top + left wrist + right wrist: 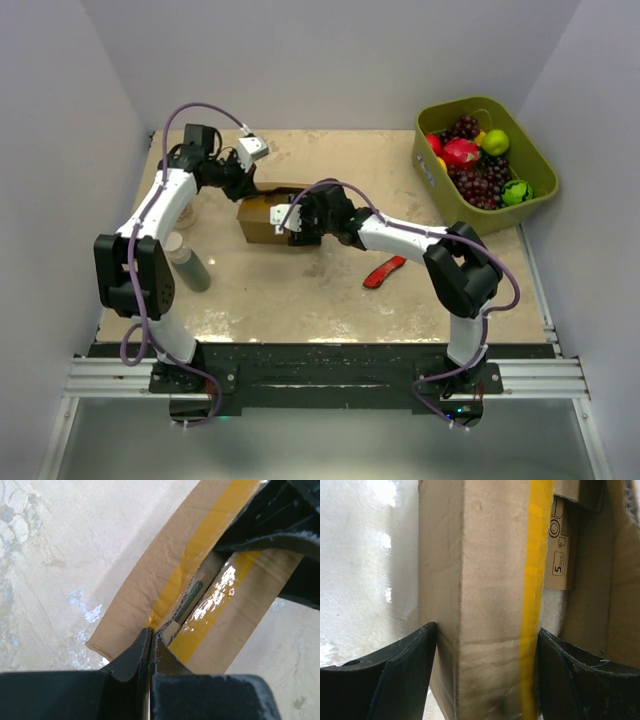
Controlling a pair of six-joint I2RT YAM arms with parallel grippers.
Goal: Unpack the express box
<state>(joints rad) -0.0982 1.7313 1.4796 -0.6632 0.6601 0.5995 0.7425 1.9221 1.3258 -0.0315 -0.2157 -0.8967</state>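
Top external view: my left claw [250,187] rests at the far edge of the express box [255,222], which stands on the desk [300,295] between both my claws. My right claw [290,225] is on the box's opposite side. On the left wrist view, the left claw's fingers [135,655] are pressed together, tips touching the split yellow tape seam; whether any tape is caught between them I cannot tell. The right claw stands wide, pinching a cardboard panel of the box, one finger touching each side. Just right of it, inside the box, lies a small printed carton [561,545]. Well right of that claw are a red tool [383,272] and a green bin [540,175] of fruit.
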